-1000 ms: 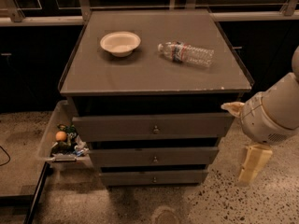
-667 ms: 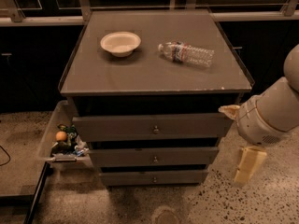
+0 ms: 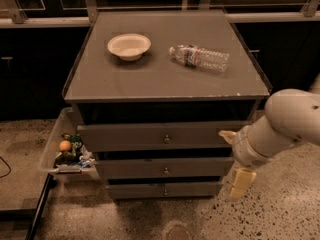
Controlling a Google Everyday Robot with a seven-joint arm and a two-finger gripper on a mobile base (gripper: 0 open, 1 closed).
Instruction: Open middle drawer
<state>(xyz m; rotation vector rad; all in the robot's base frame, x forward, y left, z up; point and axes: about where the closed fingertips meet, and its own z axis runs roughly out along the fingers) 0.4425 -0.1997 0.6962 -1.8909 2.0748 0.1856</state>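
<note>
The middle drawer (image 3: 165,168) is the mid-sized grey front of three, with a small round knob (image 3: 165,171) at its centre. It looks shut. A taller, wider drawer front (image 3: 162,136) sits above it and the slimmest one (image 3: 164,189) sits below. My gripper (image 3: 240,180) hangs on the cream arm (image 3: 285,121) at the cabinet's right front corner. It is level with the middle and bottom drawers, to the right of the fronts and well away from the knob. It holds nothing that I can see.
On the grey cabinet top (image 3: 165,79) lie a white bowl (image 3: 129,46) and a plastic water bottle (image 3: 200,57) on its side. A clear bin (image 3: 66,151) with small items stands at the cabinet's left. The floor is speckled stone, and dark cabinets stand behind.
The arm and gripper have moved left, closer to the right edge of the drawer fronts. The drawers, bowl and bottle have not moved.
</note>
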